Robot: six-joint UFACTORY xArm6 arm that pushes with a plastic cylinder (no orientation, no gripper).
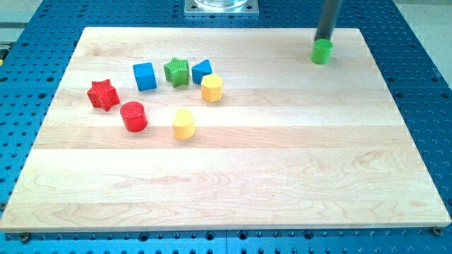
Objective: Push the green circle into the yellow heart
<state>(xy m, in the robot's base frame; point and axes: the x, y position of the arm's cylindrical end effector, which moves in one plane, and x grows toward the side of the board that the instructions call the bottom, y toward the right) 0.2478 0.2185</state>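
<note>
Green circle (322,51) hides my tip | yellow heart (183,124) well apart | no claw seen

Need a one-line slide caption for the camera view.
My tip behind the green circle, top right; yellow heart far left.

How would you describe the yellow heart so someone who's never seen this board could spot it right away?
On the wooden board, look at the cluster of blocks in the view's left half. The yellow heart is the block lowest in that cluster, just right of the red cylinder. The only other yellow block, the yellow hexagon, sits higher, and the heart has a notched top.
</note>
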